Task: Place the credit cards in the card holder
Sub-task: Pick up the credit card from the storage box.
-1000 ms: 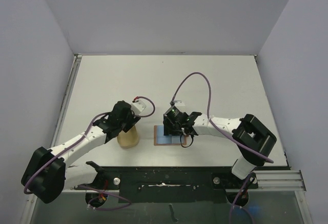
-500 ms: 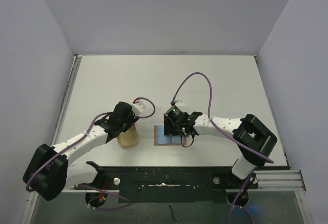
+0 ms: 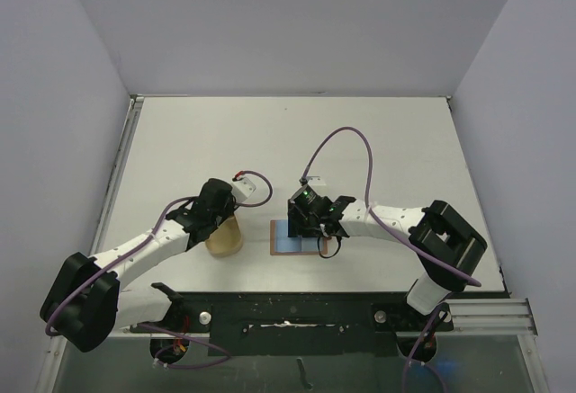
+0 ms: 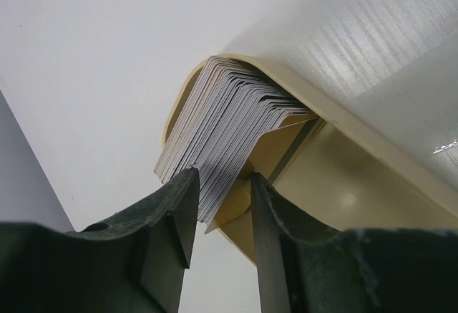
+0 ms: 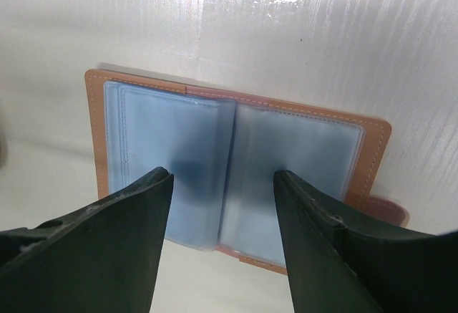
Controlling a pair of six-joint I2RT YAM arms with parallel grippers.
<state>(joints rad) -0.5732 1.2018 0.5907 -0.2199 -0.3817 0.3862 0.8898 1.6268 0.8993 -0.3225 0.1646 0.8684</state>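
Your left arm's barely crept since a second ago, and everything else sat put. The left gripper [image 4: 222,175] is nearly closed around a corner of the credit cards [image 4: 229,112] stacked in the tan case [image 4: 343,162]; can't tell if it's actually pinching. The right gripper [image 5: 223,173] is spread wide and empty over the card holder [image 5: 300,148], which lies open at the table's [image 3: 378,141] 6 o'clock.

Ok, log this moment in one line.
left claw: closing on cards in case | right claw: open above open holder
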